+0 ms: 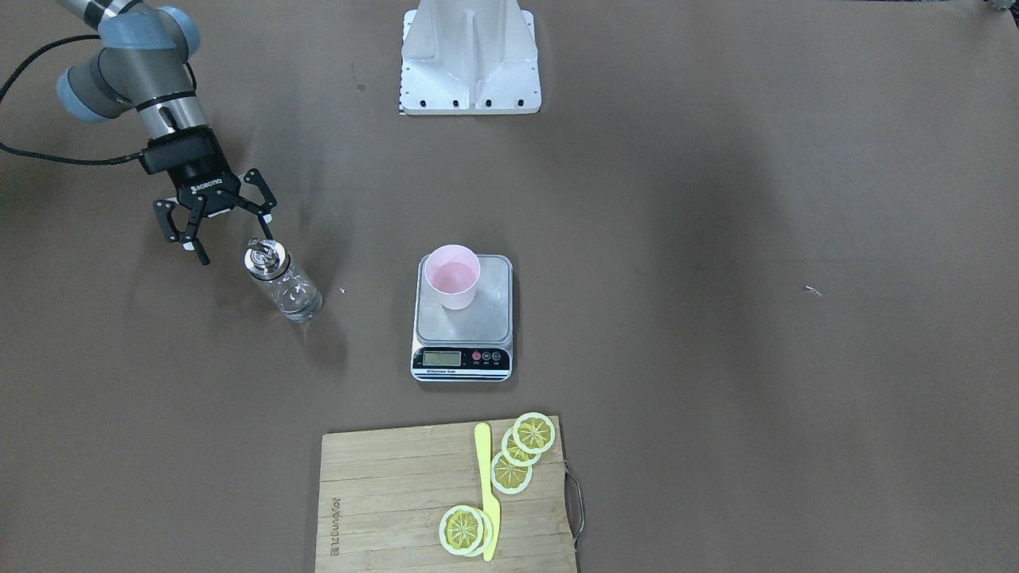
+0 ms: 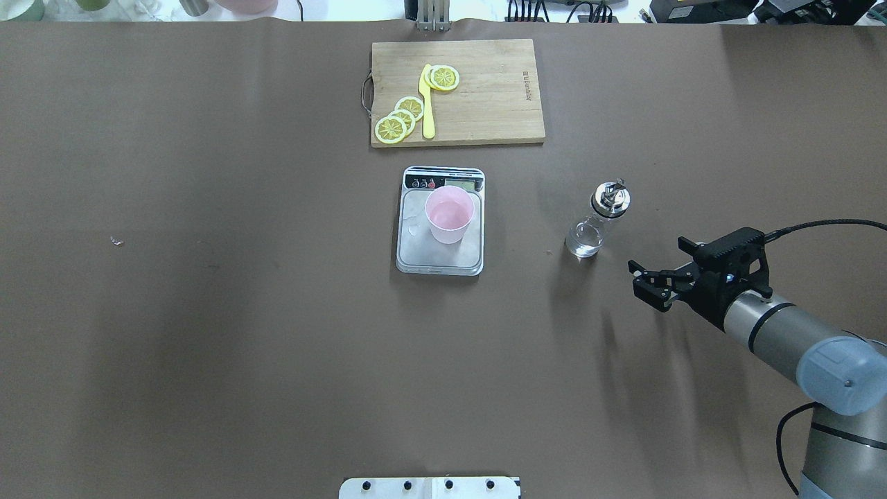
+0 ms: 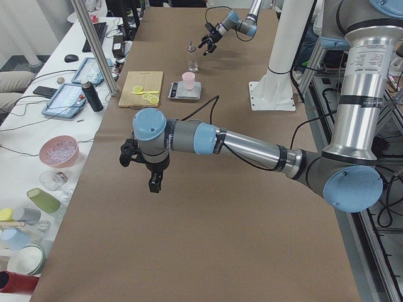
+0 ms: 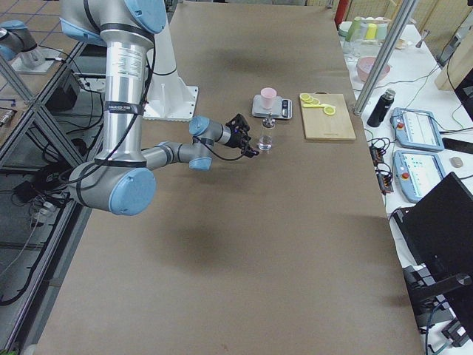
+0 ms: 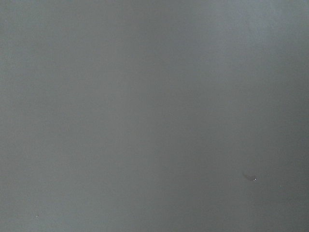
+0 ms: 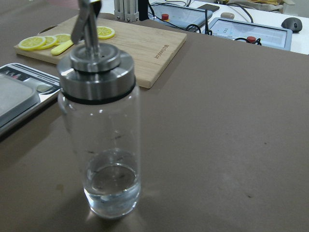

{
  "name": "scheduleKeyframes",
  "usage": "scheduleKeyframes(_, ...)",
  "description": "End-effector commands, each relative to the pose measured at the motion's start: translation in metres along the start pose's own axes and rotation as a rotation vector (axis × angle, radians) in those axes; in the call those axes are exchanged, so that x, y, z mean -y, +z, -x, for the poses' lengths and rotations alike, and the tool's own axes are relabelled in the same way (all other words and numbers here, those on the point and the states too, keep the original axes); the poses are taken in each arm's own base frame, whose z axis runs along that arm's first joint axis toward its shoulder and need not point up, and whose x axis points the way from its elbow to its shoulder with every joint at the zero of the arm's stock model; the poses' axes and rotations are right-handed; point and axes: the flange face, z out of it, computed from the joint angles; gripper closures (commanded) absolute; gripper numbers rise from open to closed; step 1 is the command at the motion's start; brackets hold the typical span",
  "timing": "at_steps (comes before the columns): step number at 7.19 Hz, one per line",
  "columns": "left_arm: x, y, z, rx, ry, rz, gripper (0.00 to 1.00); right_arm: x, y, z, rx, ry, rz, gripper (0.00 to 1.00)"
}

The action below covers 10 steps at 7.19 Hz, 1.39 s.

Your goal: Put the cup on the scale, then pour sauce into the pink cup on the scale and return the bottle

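Observation:
The pink cup (image 1: 452, 277) stands upright on the silver scale (image 1: 489, 310) at the table's middle; both also show in the overhead view, the cup (image 2: 450, 214) on the scale (image 2: 421, 251). The clear glass bottle (image 1: 283, 282) with its metal spout stands upright on the table, a little liquid at its bottom (image 6: 104, 145). My right gripper (image 1: 233, 243) is open and empty, just behind the bottle and apart from it; in the overhead view the right gripper (image 2: 639, 278) is near the bottle (image 2: 600, 217). My left gripper (image 3: 154, 179) shows only in the exterior left view, above bare table; it is open.
A wooden cutting board (image 1: 390, 493) with lemon slices (image 1: 521, 450) and a yellow knife (image 1: 487, 493) lies at the table's far side beyond the scale. The robot's white base (image 1: 470, 60) stands at the near edge. The left wrist view shows only brown table.

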Motion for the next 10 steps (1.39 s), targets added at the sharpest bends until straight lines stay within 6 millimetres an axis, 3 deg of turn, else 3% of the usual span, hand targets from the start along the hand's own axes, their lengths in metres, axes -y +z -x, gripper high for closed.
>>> scheduleKeyframes(1, -0.001, 0.001, 0.001, 0.0, -0.002, 0.002, 0.01, 0.002, -0.011, -0.029, -0.048, -0.003, 0.0, 0.0)
scheduleKeyframes(4, -0.006, 0.003, 0.005, 0.0, -0.007, 0.007, 0.01, 0.034, -0.007, -0.088, -0.143, 0.038, -0.032, 0.0)
scheduleKeyframes(6, -0.007, 0.004, 0.005, 0.0, -0.006, 0.008, 0.01, 0.081, 0.016, -0.15, -0.104, 0.125, 0.03, 0.0)
scheduleKeyframes(8, -0.006, 0.003, 0.004, -0.002, -0.003, 0.006, 0.01, 0.116, 0.036, -0.211, -0.108, 0.186, 0.107, 0.0)
scheduleKeyframes(9, -0.006, 0.002, 0.003, -0.005, 0.004, 0.004, 0.01, 0.144, 0.039, -0.23, -0.121, 0.198, 0.179, 0.0)
scheduleKeyframes(10, -0.006, 0.002, 0.003, -0.005, 0.036, 0.004, 0.01, 0.155, 0.031, -0.256, -0.119, 0.198, 0.281, 0.0)
